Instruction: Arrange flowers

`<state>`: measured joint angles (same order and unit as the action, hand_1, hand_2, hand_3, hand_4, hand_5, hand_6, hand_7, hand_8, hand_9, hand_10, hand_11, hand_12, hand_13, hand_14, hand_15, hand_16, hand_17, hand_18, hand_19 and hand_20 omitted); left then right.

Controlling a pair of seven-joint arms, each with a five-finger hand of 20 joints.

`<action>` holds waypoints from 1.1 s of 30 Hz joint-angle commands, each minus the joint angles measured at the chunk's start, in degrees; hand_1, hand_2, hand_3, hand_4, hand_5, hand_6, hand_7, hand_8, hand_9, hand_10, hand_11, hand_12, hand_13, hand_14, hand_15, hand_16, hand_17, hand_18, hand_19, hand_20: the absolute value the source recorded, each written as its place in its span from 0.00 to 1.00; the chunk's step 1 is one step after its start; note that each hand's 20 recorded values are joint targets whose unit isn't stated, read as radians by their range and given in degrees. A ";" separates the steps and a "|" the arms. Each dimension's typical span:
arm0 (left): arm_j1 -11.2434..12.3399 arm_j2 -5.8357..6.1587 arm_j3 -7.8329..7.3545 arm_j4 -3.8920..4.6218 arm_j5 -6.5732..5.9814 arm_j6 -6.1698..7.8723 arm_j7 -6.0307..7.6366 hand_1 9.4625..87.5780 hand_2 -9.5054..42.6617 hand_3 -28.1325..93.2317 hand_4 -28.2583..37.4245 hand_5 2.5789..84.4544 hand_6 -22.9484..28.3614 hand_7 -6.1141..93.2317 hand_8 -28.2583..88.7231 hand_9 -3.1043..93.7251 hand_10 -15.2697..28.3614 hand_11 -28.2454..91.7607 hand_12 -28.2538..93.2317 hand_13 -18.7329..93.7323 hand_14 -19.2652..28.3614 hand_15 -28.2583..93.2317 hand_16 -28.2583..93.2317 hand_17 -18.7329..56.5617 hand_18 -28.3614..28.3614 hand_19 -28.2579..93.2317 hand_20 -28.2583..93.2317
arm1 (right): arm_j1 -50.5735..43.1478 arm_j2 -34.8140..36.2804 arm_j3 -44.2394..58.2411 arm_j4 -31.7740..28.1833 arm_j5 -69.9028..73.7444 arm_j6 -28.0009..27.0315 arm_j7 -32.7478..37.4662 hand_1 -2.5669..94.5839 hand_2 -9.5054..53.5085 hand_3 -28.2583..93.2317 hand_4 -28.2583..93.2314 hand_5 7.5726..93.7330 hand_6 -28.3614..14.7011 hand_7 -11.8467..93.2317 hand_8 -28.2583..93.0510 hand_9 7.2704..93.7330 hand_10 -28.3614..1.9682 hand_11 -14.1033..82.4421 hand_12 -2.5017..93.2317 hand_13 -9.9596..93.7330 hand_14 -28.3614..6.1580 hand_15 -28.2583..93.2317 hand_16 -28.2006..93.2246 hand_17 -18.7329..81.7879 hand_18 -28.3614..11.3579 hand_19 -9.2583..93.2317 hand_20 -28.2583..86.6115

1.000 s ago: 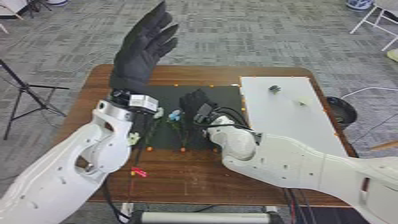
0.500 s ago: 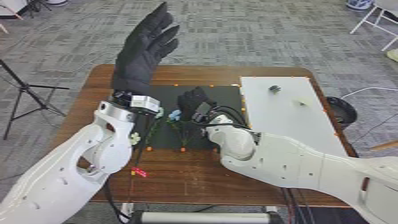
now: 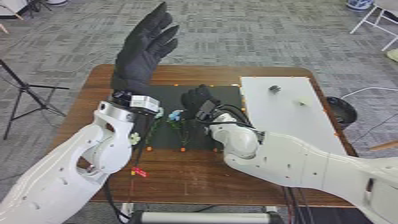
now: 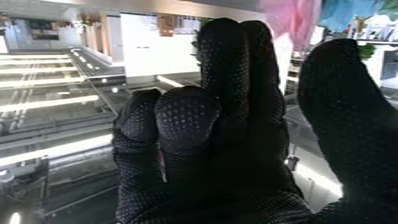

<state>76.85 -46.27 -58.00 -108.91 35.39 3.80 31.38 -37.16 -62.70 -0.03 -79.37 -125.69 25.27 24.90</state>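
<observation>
OK so, head view, going left to right. A black tripod (image 3: 27, 86) stood on the carpet off the left side of the table (image 3: 195, 182). Next was the left hand (image 3: 138, 57), open, fingers straight and pointing away past the table's far edge, with nothing in it. Right beside that forearm was a pale green flower (image 3: 134, 138), and nearer the bottom edge a little red tag (image 3: 139, 172).

Then the black mat (image 3: 166, 92), with a pale flower (image 3: 159, 113) close to the left wrist and a blue flower (image 3: 175, 115) a bit further right, greenery running down below them. The right hand (image 3: 197, 98) was over the mat's right part, with the blue flower just to its left.

The wrist view gave a nice close look at that right hand (image 4: 240, 150): mostly closed, some fingers bent more than others, thumb well apart, no flower gripped that I could see. Past the fingertips were pink and blue patches, too blurry to call.

Further right in the head view came the white board (image 3: 293, 125) with a small dark green piece (image 3: 274, 89) and a pale piece (image 3: 303, 102), then a black bin (image 3: 342, 112) beside the table.
</observation>
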 commanded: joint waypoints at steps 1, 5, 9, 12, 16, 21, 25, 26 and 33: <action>0.73 -0.36 -0.82 -0.29 -0.01 0.09 0.08 0.20 0.09 0.79 0.02 0.29 0.47 0.21 0.18 0.24 0.57 0.35 0.40 0.31 0.69 0.37 0.30 0.08 0.83 0.49 0.34 | 0.08 1.79 1.04 -2.04 -0.02 -0.68 -0.08 0.34 0.00 0.92 0.00 0.71 0.72 0.41 0.13 0.78 0.66 0.51 0.28 0.73 0.63 0.89 0.45 0.49 0.24 0.90 0.68; 1.23 -0.34 -1.27 -0.49 -0.03 0.20 0.07 0.20 0.09 0.79 0.02 0.29 0.47 0.21 0.18 0.24 0.57 0.35 0.40 0.31 0.68 0.37 0.30 0.08 0.83 0.49 0.33 | 0.44 4.61 2.02 -4.00 -1.01 -0.32 0.92 0.32 0.00 0.92 0.00 0.67 0.71 0.41 0.10 0.74 0.65 0.51 0.28 0.72 0.63 0.89 0.45 0.48 0.24 0.89 0.68; 2.22 -0.36 -2.11 -0.51 -0.08 0.90 0.13 0.20 0.09 0.79 0.02 0.29 0.47 0.21 0.18 0.24 0.57 0.35 0.40 0.31 0.68 0.37 0.30 0.08 0.83 0.49 0.33 | 0.19 10.48 6.64 -6.58 2.42 -3.02 1.67 0.30 0.00 0.93 0.00 0.52 0.65 0.40 0.11 0.58 0.59 0.48 0.27 0.65 0.59 0.91 0.43 0.44 0.23 0.87 0.69; 4.38 -0.22 -3.54 -1.23 -0.16 1.49 -0.09 0.20 0.09 0.79 0.02 0.29 0.47 0.21 0.18 0.24 0.57 0.35 0.40 0.31 0.68 0.37 0.30 0.08 0.83 0.49 0.34 | -0.76 16.71 10.91 -9.52 7.21 -1.19 2.63 0.28 0.00 0.95 0.00 0.38 0.57 0.38 0.12 0.42 0.51 0.46 0.26 0.58 0.55 0.91 0.41 0.41 0.22 0.86 0.69; 7.45 0.37 -5.30 -2.23 -0.26 2.13 -0.56 0.20 0.09 0.79 0.02 0.29 0.47 0.21 0.18 0.24 0.57 0.35 0.40 0.31 0.69 0.38 0.30 0.08 0.83 0.49 0.34 | -2.55 25.18 15.47 -11.78 5.90 -4.18 6.77 0.27 0.00 0.95 0.00 0.28 0.53 0.36 0.13 0.31 0.47 0.43 0.26 0.50 0.51 0.89 0.39 0.37 0.24 0.83 0.68; 10.01 1.20 -6.93 -3.07 -0.23 3.08 -0.82 0.20 0.09 0.79 0.02 0.29 0.47 0.21 0.18 0.24 0.57 0.35 0.40 0.31 0.69 0.38 0.30 0.08 0.83 0.49 0.34 | -6.74 31.09 21.60 -11.95 7.33 -11.83 11.99 0.27 0.00 0.94 0.00 0.24 0.49 0.31 0.15 0.26 0.44 0.38 0.26 0.48 0.49 0.90 0.36 0.34 0.23 0.79 0.67; 10.75 1.34 -7.34 -2.88 -0.41 3.92 -0.53 0.20 0.09 0.79 0.02 0.29 0.47 0.21 0.18 0.24 0.57 0.35 0.40 0.31 0.69 0.38 0.30 0.08 0.83 0.49 0.34 | -10.53 33.49 24.93 -10.99 6.77 -13.68 14.30 0.27 0.00 0.94 0.00 0.24 0.47 0.29 0.16 0.27 0.42 0.37 0.26 0.48 0.49 0.91 0.36 0.34 0.22 0.79 0.67; 11.05 1.35 -7.51 -2.79 -0.62 4.10 -0.44 0.20 0.09 0.79 0.02 0.29 0.47 0.21 0.18 0.24 0.57 0.35 0.40 0.31 0.69 0.38 0.30 0.08 0.83 0.49 0.34 | -11.62 34.36 26.08 -11.10 9.21 -13.34 13.13 0.27 0.00 0.94 0.00 0.24 0.47 0.28 0.16 0.28 0.42 0.37 0.26 0.48 0.48 0.91 0.36 0.33 0.22 0.79 0.67; 18.24 1.96 -12.61 -2.90 -2.39 5.90 -1.14 0.20 0.09 0.79 0.02 0.29 0.47 0.21 0.18 0.24 0.56 0.35 0.40 0.31 0.68 0.37 0.30 0.08 0.83 0.50 0.34 | -16.69 37.30 29.65 -11.75 11.13 -14.74 12.98 0.26 0.00 0.93 0.00 0.24 0.47 0.28 0.16 0.29 0.42 0.36 0.26 0.47 0.48 0.90 0.35 0.32 0.21 0.77 0.66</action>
<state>88.36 -45.01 -66.10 -111.68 35.17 7.61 30.89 -49.59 -28.42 28.25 -91.24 -116.58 10.07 38.39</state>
